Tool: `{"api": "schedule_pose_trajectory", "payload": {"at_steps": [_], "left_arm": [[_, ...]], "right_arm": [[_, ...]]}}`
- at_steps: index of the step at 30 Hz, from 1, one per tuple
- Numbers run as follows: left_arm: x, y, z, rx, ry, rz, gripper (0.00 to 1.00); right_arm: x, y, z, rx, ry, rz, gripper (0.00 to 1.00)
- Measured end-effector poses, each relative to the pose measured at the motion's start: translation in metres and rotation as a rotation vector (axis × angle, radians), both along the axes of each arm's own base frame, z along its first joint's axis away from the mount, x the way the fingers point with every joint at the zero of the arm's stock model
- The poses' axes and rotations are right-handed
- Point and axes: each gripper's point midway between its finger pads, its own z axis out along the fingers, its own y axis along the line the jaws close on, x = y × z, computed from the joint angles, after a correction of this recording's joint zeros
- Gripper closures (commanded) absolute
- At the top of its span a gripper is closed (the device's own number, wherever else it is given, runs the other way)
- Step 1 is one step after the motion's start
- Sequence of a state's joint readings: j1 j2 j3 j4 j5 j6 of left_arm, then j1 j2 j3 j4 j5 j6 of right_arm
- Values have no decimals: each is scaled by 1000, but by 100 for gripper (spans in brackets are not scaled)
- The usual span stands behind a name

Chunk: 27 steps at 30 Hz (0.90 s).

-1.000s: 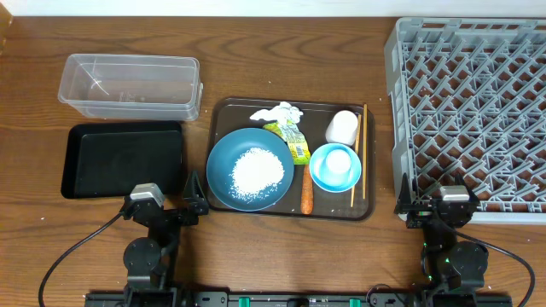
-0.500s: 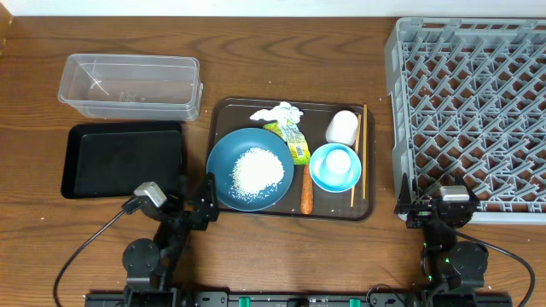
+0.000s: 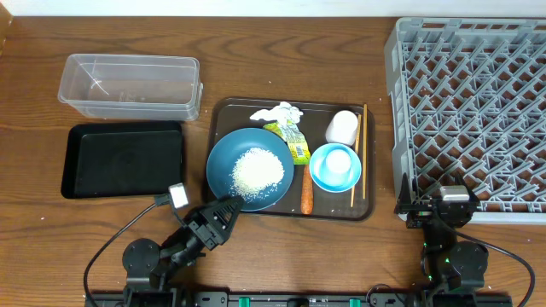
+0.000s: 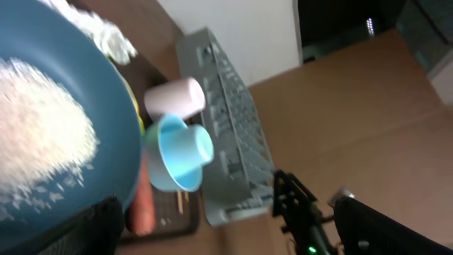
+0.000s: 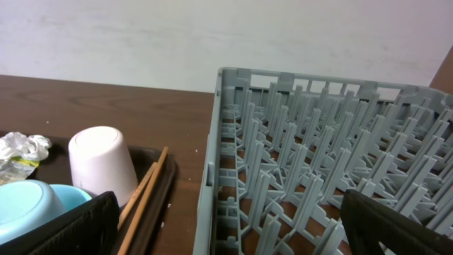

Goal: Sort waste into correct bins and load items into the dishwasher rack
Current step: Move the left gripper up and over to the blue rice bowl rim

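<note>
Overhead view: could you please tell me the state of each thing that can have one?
Tub, empty.
Black tray, empty.
Rack, empty.
Dish, holding rice.
Bowl, upright.
Cup, seemingly mouth down.
Tissue, crumpled.
Left gripper, open, empty.
Right gripper, open, empty.

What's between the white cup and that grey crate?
Overhead: wooden chopsticks beside the white cup, then the brown tray's rim and bare tabletop before the grey crate.
</note>
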State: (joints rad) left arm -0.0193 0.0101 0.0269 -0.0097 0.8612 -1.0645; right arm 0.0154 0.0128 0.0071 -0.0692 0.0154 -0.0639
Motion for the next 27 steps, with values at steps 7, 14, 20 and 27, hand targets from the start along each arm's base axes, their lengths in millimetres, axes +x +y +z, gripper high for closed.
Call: {"api": "schedule_pose_trajectory", "payload": {"at_steps": [7, 14, 20, 27], "left_arm": [[-12, 0, 20, -19, 81, 0, 2], [-37, 19, 9, 103, 286, 121, 2], [-42, 39, 18, 248, 304, 225, 2], [-39, 50, 24, 359, 354, 251, 2]], "right_arm": [[0, 0, 0, 0, 0, 0, 1], [0, 0, 0, 0, 0, -1, 1], [0, 0, 0, 0, 0, 0, 1], [0, 0, 0, 0, 0, -1, 1]]}}
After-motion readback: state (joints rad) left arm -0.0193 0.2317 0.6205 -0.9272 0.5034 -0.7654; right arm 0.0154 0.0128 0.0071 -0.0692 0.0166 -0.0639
